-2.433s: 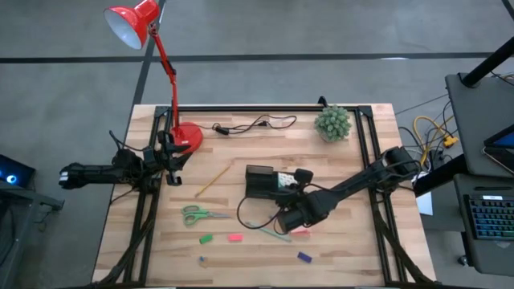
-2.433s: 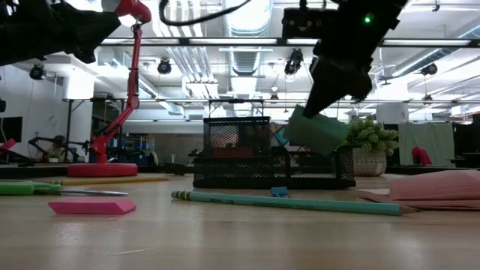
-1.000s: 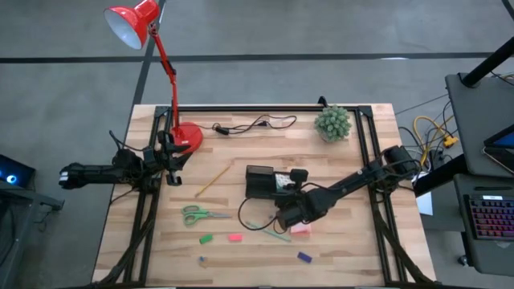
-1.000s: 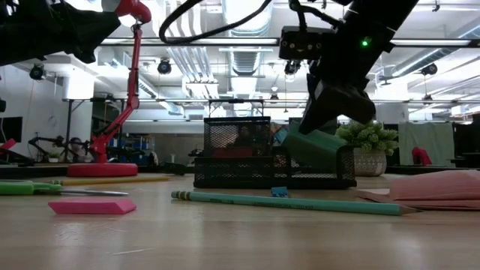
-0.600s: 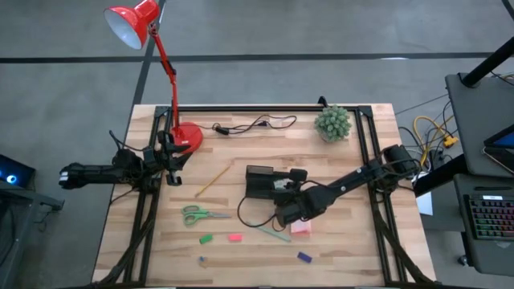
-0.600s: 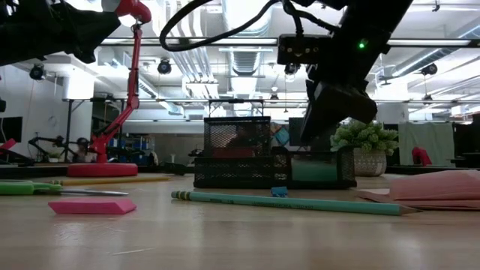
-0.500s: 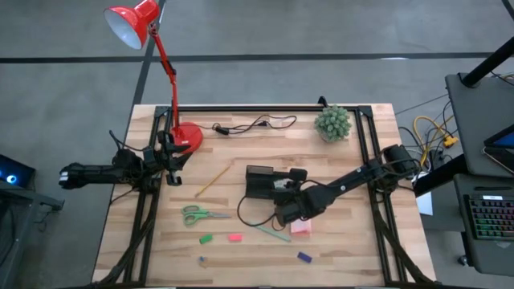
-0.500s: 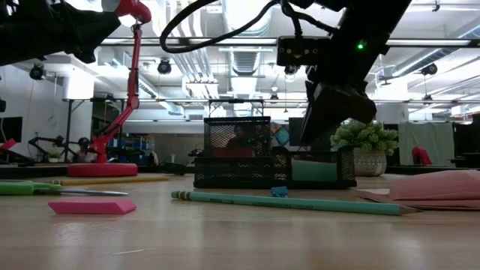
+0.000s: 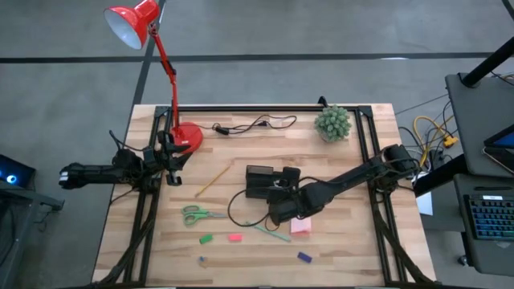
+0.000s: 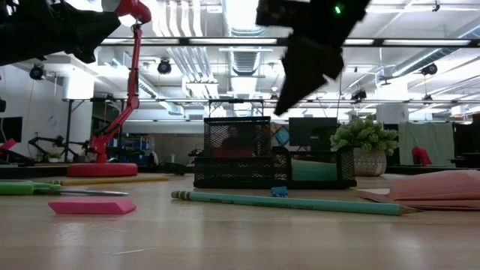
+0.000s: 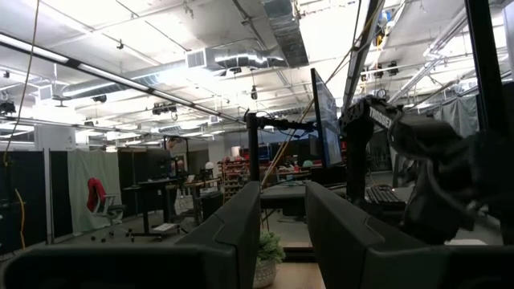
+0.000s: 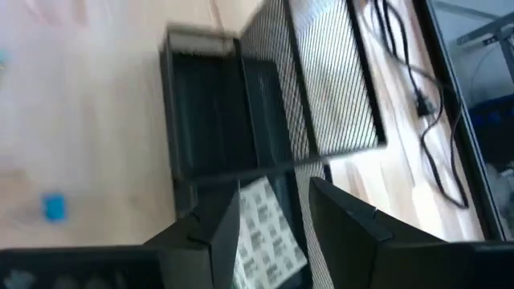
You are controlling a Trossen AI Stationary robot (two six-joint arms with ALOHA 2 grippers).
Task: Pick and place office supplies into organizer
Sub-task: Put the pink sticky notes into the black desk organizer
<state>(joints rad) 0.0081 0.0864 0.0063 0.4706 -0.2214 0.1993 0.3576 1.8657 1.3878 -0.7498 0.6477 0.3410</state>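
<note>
The black mesh organizer (image 9: 259,181) stands mid-table. The green-white cube (image 12: 269,225) lies in its low right compartment (image 10: 315,171). My right gripper (image 12: 277,193) hangs open above that compartment, touching nothing. On the wood lie the green-handled scissors (image 9: 201,214), yellow pencil (image 9: 212,181), teal pen (image 9: 269,233), pink sticky-note pad (image 9: 300,227), and small green (image 9: 206,238), pink-red (image 9: 234,238) and blue (image 9: 303,257) pieces. My left gripper (image 9: 171,160) waits open at the table's left edge.
A red lamp stands on its round base (image 9: 186,135) at the far left. A black cable (image 9: 253,124) runs along the far edge and a small plant (image 9: 332,123) sits at the far right. Bare wood lies along the near edge.
My right gripper has set the tilted cube down into the organizer's low compartment and let go of it. It has then risen and drifted toward the table's left edge. The cube stays level inside the organizer.
</note>
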